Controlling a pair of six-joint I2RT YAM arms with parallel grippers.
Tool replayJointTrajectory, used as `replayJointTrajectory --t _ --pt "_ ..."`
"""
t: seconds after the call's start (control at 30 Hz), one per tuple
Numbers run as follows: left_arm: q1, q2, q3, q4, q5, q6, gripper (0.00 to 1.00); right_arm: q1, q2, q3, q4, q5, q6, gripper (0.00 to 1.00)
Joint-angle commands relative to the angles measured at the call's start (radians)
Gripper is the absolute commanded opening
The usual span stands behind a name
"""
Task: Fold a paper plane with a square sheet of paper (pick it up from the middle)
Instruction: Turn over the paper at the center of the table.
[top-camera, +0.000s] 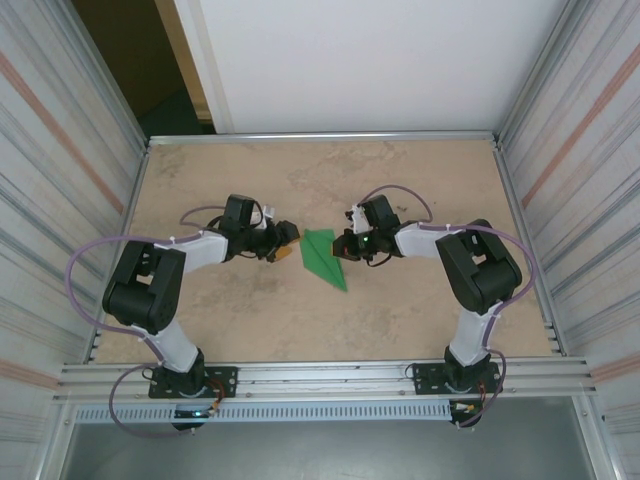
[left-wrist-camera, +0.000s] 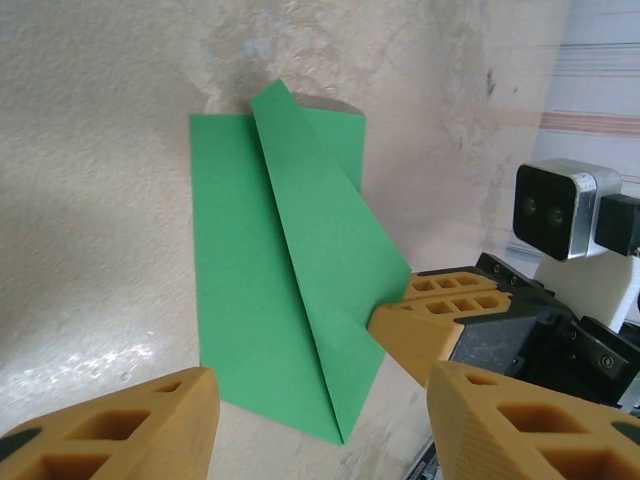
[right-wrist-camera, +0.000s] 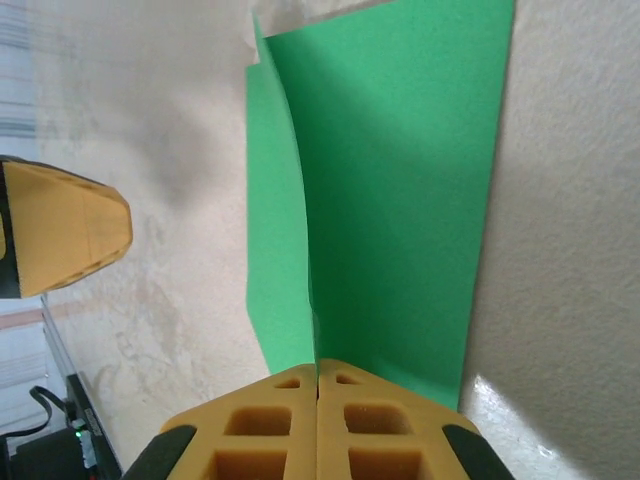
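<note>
The green sheet of paper (top-camera: 322, 258) lies partly folded at the middle of the table, tapering to a point at its near end. In the left wrist view the paper (left-wrist-camera: 250, 300) carries a diagonal flap that lifts off the flat layer. My right gripper (top-camera: 346, 246) is shut on the edge of that flap, and its fingers (left-wrist-camera: 440, 318) pinch the flap's right corner. Seen from the right wrist, the right gripper (right-wrist-camera: 317, 366) has its jaws pressed together on the paper's (right-wrist-camera: 400, 200) raised fold. My left gripper (top-camera: 284, 244) stands open just left of the paper, with nothing between its fingers (left-wrist-camera: 135, 420).
The tan table (top-camera: 250, 310) is walled by metal panels left and right, with a rail along the near edge (top-camera: 320, 378). The two grippers face each other closely across the paper; the left finger (right-wrist-camera: 65, 228) shows in the right wrist view.
</note>
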Motion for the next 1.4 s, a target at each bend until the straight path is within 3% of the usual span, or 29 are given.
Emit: replayJointTrajectory --t 0.0,0.3,0.47,0.73,1.03,1.37 --pt "0.013 -0.06 -0.026 0.09 0.031 -0.032 0.57 -0.019 -0.078 -0.015 0.059 -0.022 0.002 0.02" --pt "0.003 -0.185 -0.121 0.428 0.081 -0.136 0.62 -0.033 -0.326 -0.07 0.12 -0.002 0.133 0.0" --pt "-0.052 -0.238 -0.064 0.391 0.095 -0.075 0.7 -0.04 -0.421 -0.098 0.192 0.004 0.24 0.0" --pt "-0.147 -0.237 -0.009 0.456 0.136 -0.056 0.72 -0.044 -0.493 -0.115 0.273 -0.02 0.34 0.01" --pt "-0.196 -0.209 0.037 0.463 0.154 -0.047 0.65 -0.049 -0.521 -0.127 0.328 -0.041 0.394 0.01" --pt "-0.212 -0.187 0.044 0.541 0.179 -0.059 0.5 -0.055 -0.527 -0.142 0.379 -0.058 0.435 0.01"
